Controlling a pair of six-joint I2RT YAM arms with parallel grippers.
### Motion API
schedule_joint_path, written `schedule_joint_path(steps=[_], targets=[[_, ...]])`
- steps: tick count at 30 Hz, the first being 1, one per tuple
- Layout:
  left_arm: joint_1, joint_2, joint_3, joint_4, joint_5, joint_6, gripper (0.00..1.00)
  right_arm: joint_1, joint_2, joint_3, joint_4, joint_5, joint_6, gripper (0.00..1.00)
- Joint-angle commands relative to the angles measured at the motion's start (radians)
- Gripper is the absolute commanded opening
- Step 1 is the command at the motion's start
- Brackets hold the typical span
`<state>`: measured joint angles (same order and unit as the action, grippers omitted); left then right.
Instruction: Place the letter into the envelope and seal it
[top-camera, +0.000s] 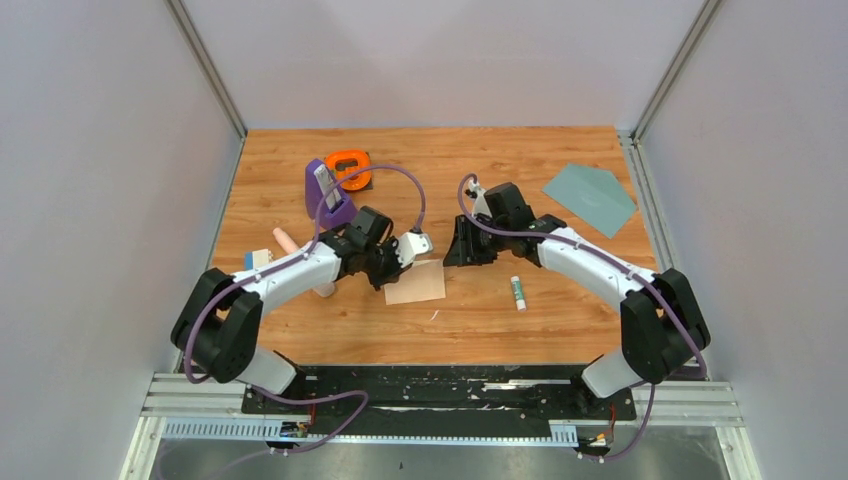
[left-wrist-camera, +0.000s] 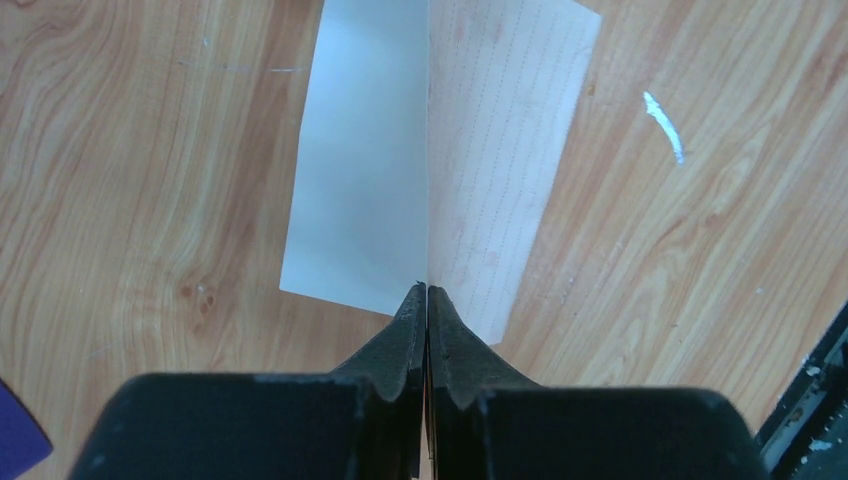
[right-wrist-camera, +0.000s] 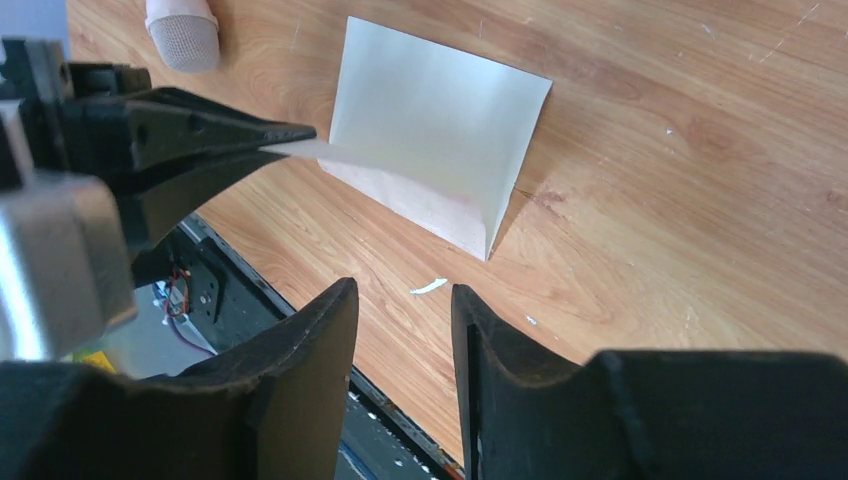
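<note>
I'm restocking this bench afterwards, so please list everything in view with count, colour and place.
letter: 1, pale beige, folded, mid-table, one edge lifted
envelope: 1, grey-teal, flat, far right
glue stick: 1, white with green cap, right of the letter
stand: 1, purple, far left of centre
orange object: 1, behind the stand
cylinder: 1, pale pink, under the left arm, both ends showing
small box: 1, blue and white, left side
table: 1, wood-brown
left gripper: 1, black, shut on the letter's edge
right gripper: 1, black, open, empty
</note>
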<state>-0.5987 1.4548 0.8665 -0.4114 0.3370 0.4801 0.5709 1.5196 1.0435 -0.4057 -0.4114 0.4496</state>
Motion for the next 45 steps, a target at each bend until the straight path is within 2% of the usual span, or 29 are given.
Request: schedule_joint_path(steps=[1,7,11,14,17,19,20,21,22,23,27,32,37,40,45], targets=[[0.004,0.076,0.068,0.004,-0.067,-0.047,0.06,0.004,-0.018,-0.037,0.06,-0.043,-0.056,0.38],[0.004,0.158,0.108,-0.024,-0.09,-0.058,0.1,0.004,0.08,-0.023,0.207,-0.134,0.033,0.2],[0.005,0.144,0.082,0.003,-0.12,-0.051,0.21,0.004,0.182,-0.021,0.265,-0.145,0.089,0.12],[0.004,0.125,0.07,0.017,-0.136,-0.049,0.36,0.004,0.265,-0.012,0.31,-0.164,0.133,0.08],[0.004,0.111,0.073,0.023,-0.147,-0.05,0.47,0.004,0.335,0.004,0.328,-0.15,0.153,0.04],[0.004,0.101,0.074,0.028,-0.169,-0.045,0.61,0.004,0.363,0.011,0.328,-0.122,0.162,0.03],[0.005,0.093,0.074,0.03,-0.179,-0.039,0.75,0.004,0.375,0.013,0.327,-0.106,0.166,0.01],[0.004,0.088,0.074,0.034,-0.202,-0.034,0.83,0.004,0.387,0.014,0.322,-0.09,0.173,0.0],[0.004,0.075,0.075,0.036,-0.213,-0.021,0.95,0.004,0.4,0.018,0.314,-0.079,0.179,0.0],[0.004,0.066,0.075,0.04,-0.236,-0.013,0.98,0.004,0.41,0.02,0.304,-0.072,0.184,0.0],[0.004,-0.036,0.075,0.042,-0.26,0.061,1.0,0.004,0.431,0.016,0.288,-0.073,0.213,0.0],[-0.031,-0.144,0.029,0.009,-0.166,0.152,1.0,0.004,0.415,0.007,0.288,-0.097,0.239,0.0],[-0.138,-0.091,-0.051,-0.027,-0.223,0.27,1.0,0.005,0.397,0.012,0.288,-0.135,0.265,0.02],[-0.162,-0.028,-0.068,-0.003,-0.3,0.303,1.0,0.005,0.396,0.02,0.288,-0.166,0.284,0.03],[-0.173,0.036,-0.072,0.031,-0.334,0.337,1.0,0.003,0.378,0.033,0.279,-0.198,0.291,0.07]])
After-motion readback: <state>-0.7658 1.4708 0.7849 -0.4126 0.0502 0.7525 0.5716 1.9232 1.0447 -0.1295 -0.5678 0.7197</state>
